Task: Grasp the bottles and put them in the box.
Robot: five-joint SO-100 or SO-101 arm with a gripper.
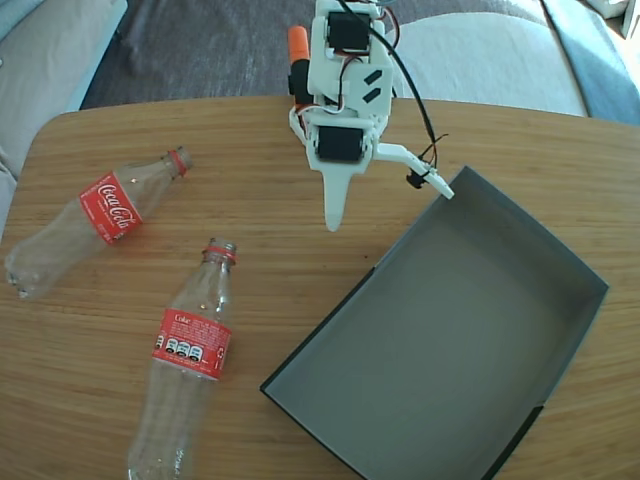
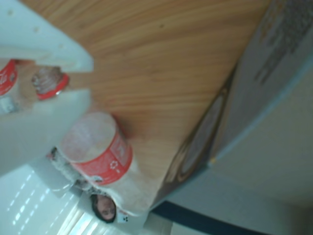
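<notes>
Two clear Coca-Cola bottles lie on the wooden table in the fixed view. One bottle (image 1: 95, 220) is at the far left, its neck pointing up-right. The other bottle (image 1: 190, 350) lies nearer the middle, neck towards the gripper. The dark grey box (image 1: 450, 330) sits at the right with nothing in it. My white gripper (image 1: 390, 210) hangs open above the table between the bottles and the box, holding nothing. Its long finger (image 1: 335, 205) points down. The wrist view shows a red-labelled bottle (image 2: 98, 156), a second bottle's neck (image 2: 49, 83) and the box wall (image 2: 274, 73).
Grey cushions or a sofa (image 1: 480, 50) lie beyond the table's far edge. Bare wood (image 1: 280, 280) separates the bottles from the box. In the wrist view a person (image 2: 105, 208) shows beyond the table edge.
</notes>
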